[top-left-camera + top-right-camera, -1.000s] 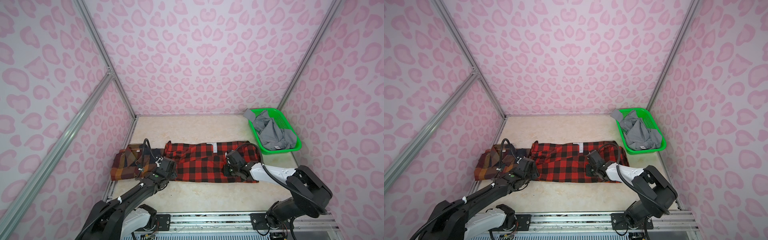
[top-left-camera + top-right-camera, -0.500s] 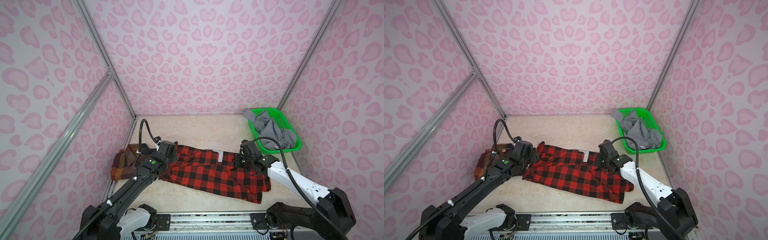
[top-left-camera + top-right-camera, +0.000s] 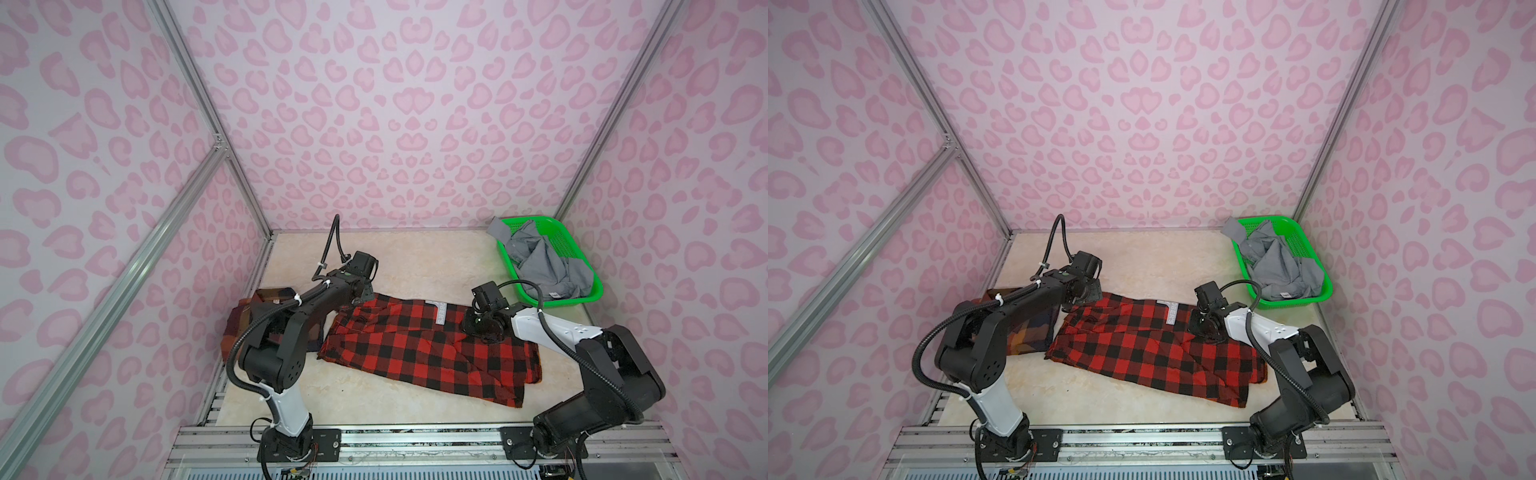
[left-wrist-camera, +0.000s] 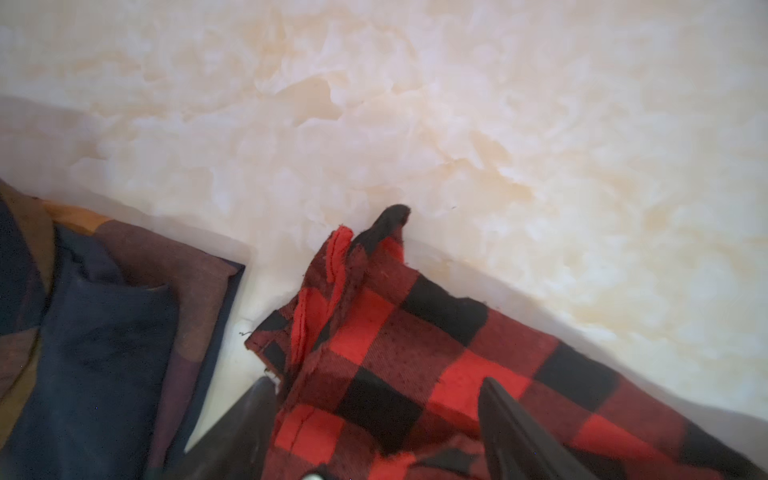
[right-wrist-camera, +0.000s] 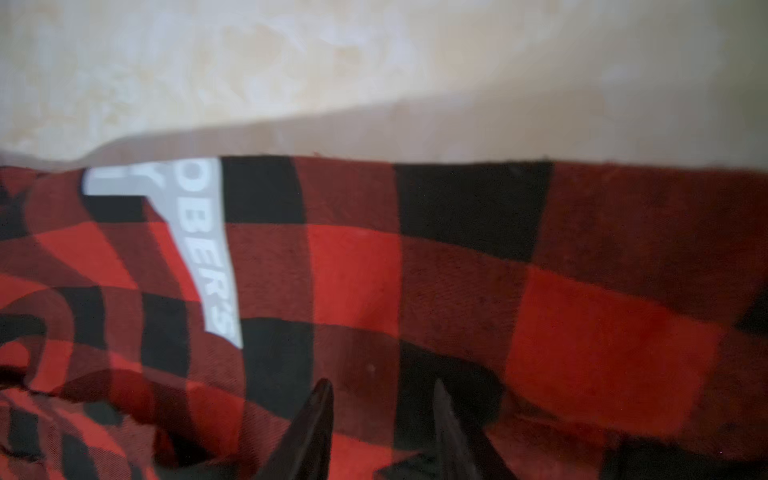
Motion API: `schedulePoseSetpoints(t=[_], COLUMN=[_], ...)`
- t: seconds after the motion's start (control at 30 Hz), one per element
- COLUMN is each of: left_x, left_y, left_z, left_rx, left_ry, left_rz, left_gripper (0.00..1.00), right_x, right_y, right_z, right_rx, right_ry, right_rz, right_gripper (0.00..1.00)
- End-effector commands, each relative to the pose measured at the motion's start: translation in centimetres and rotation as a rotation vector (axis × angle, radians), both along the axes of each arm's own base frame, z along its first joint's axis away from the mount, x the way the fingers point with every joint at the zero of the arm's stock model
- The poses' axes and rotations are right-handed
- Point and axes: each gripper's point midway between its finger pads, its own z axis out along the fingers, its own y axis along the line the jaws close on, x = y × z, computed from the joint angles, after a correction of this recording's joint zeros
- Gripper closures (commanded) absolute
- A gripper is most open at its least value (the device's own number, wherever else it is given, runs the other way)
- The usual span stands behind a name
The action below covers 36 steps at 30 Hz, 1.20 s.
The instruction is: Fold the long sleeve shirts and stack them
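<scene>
Slewed since a second ago: red-and-black flannel (image 3: 415, 353), slanting from 10 toward 4 o'clock across table (image 3: 415, 257) middle. Left gripper (image 4: 376, 380) spread wide over its 10 o'clock corner; right gripper (image 5: 382, 384) part-open over its 1 o'clock edge.

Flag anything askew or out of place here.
The red-and-black flannel lies slanted across the table, its right end in uneven layers. The grey shirt hangs over the green basket at its far corner.
</scene>
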Motion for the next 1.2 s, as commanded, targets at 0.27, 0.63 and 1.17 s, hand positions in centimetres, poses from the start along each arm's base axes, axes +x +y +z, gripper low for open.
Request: schedulePoseSetpoints(t=[0.27,0.63,1.17], left_x=[0.0,0.1,-0.3], left_y=[2.0,2.1,2.8], left_z=[-3.9,-4.2,-4.1], left_rx=[0.011,-0.021,-0.022], left_ry=[0.081,0.091,0.082], left_rz=[0.102,0.117,0.156], left_gripper=[0.22,0.23,0.23], right_x=[-2.9,-0.1,2.5], right_y=[-3.7,5.1,14.0], right_z=[-1.2,6.0,-2.1], right_rx=[-0.066,0.043,-0.031], right_ry=[0.021,-0.129,-0.028], right_rz=[-0.073,0.231,0.292], right_gripper=[0.59,0.6,0.66])
